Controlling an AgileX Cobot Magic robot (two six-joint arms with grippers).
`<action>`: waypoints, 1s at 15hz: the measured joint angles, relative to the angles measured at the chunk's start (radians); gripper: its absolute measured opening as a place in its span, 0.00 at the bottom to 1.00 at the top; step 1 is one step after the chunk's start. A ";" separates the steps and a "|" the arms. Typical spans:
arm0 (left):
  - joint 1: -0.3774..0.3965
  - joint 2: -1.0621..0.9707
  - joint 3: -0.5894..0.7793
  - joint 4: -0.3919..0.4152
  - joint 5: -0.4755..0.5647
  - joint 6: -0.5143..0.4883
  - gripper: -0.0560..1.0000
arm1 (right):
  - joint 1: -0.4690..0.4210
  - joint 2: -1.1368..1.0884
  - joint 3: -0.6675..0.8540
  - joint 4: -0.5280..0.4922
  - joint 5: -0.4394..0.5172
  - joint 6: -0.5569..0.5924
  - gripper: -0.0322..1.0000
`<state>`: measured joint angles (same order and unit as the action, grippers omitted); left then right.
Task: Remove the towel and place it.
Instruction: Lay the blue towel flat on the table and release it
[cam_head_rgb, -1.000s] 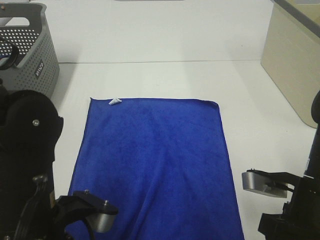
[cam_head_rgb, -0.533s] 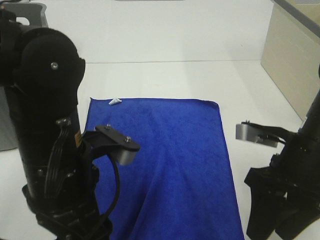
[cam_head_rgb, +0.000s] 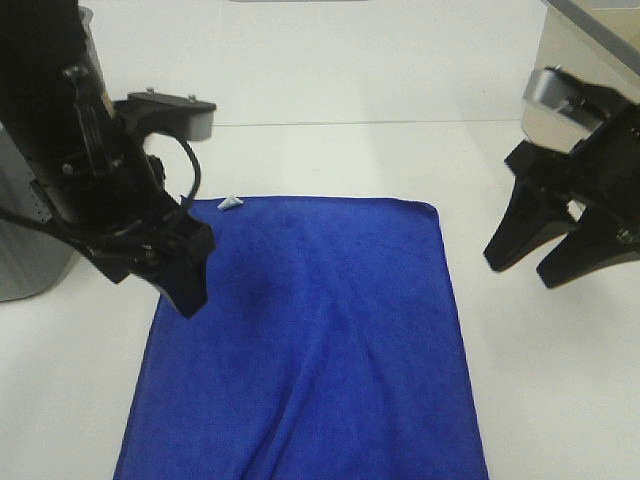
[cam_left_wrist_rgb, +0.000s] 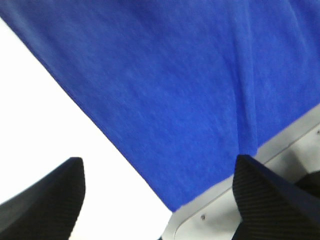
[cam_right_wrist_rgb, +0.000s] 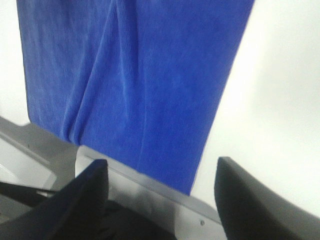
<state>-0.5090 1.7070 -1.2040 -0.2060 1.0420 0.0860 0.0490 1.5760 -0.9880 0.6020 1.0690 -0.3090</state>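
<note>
The royal-blue towel (cam_head_rgb: 310, 340) lies spread flat on the white table, its small white tag (cam_head_rgb: 229, 203) at the far left corner and a soft crease running down its middle. My left gripper (cam_head_rgb: 160, 280) hangs open over the towel's left edge near the far corner, with nothing between its fingers. To the right of the towel's far right corner, over bare table, my right gripper (cam_head_rgb: 535, 258) also stands open and empty. The left wrist view shows the towel (cam_left_wrist_rgb: 180, 90) beyond the left gripper (cam_left_wrist_rgb: 159, 161). In the right wrist view the towel (cam_right_wrist_rgb: 135, 75) lies beyond the right gripper (cam_right_wrist_rgb: 161, 164).
A grey basket (cam_head_rgb: 25, 265) stands at the left, mostly hidden behind the left arm. A beige bin (cam_head_rgb: 572, 38) stands at the far right. The table top shows in both wrist views.
Both arms have risen and swung from the table's front toward the far end. The left arm now covers the basket. The towel has not moved, and both grippers stay open.
</note>
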 joint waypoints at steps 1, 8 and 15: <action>0.113 0.006 -0.034 -0.043 -0.058 0.013 0.77 | -0.065 0.000 -0.062 0.014 -0.017 -0.031 0.63; 0.192 0.173 -0.238 -0.080 -0.135 0.028 0.77 | -0.071 0.087 -0.214 0.014 -0.085 -0.055 0.63; 0.193 0.538 -0.670 -0.048 -0.070 0.000 0.77 | -0.071 0.396 -0.483 0.016 -0.089 -0.128 0.63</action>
<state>-0.3160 2.2450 -1.8740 -0.2540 0.9720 0.0860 -0.0220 1.9720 -1.4710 0.6180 0.9800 -0.4370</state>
